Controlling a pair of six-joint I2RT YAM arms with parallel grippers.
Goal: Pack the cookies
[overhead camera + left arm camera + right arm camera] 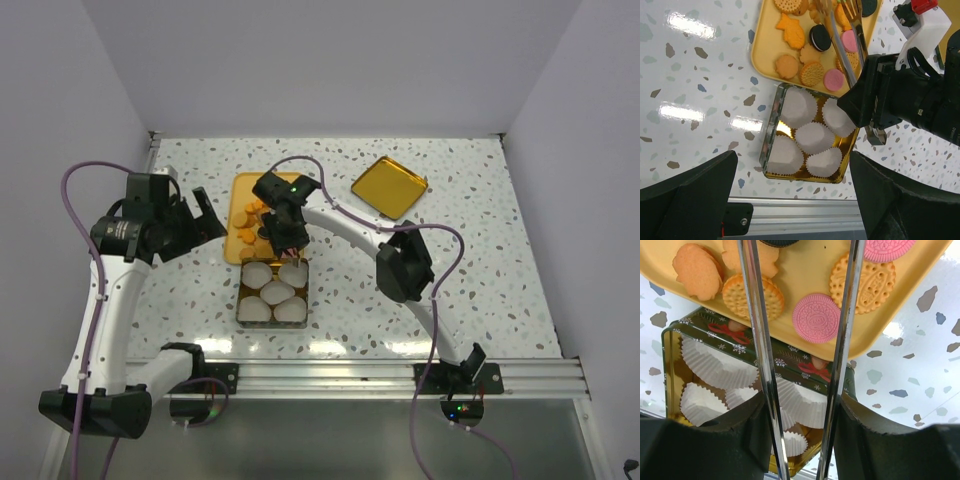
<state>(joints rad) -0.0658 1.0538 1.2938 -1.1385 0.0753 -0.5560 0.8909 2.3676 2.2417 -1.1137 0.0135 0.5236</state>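
Over the tray (805,270), right pincer (800,430) clamps tongs (754,315); flat cookies (816,318) could slip out short of the tin (730,332); left pincer (208,222) gapes wide.

I see a green tin (241,300) holding five white paper cups (273,292), right against a yellow tray (245,185). Metal tongs (757,325) reach over that tray. A gold lid (389,186) lies well apart on the speckled table (480,260).

Speckled tbl (480,280); white walls (330,60)
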